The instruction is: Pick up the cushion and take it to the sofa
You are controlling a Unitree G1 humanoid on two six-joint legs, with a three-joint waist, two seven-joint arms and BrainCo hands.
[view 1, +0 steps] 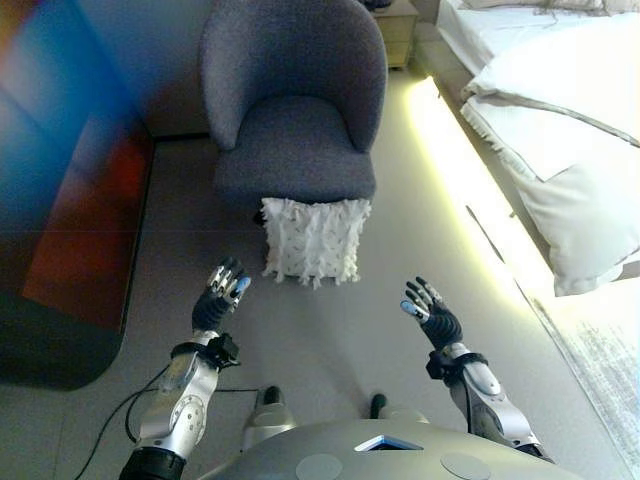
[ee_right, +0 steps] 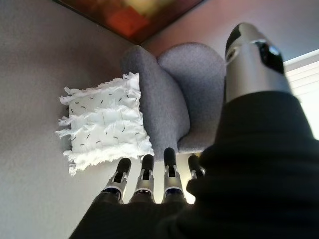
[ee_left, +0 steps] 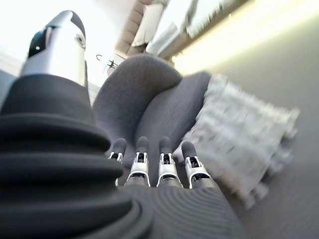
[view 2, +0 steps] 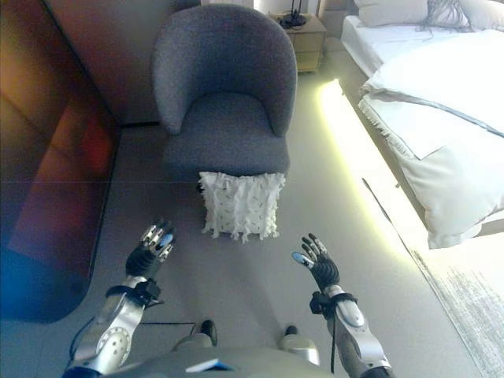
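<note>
A white fringed cushion [view 1: 314, 240] stands on the grey floor, leaning against the front of a grey armchair [view 1: 293, 100]. It also shows in the right wrist view [ee_right: 103, 127] and the left wrist view [ee_left: 239, 137]. My left hand [view 1: 222, 292] is open, raised above the floor short of the cushion's left side. My right hand [view 1: 431, 312] is open, short of the cushion's right side. Both hands are empty and apart from the cushion.
A bed with white bedding [view 1: 560, 110] and a lit strip along its base runs down the right. A wooden nightstand [view 1: 396, 30] stands behind the armchair. A dark glossy cabinet [view 1: 60, 220] lines the left side. A pale rug [view 1: 605, 370] lies at lower right.
</note>
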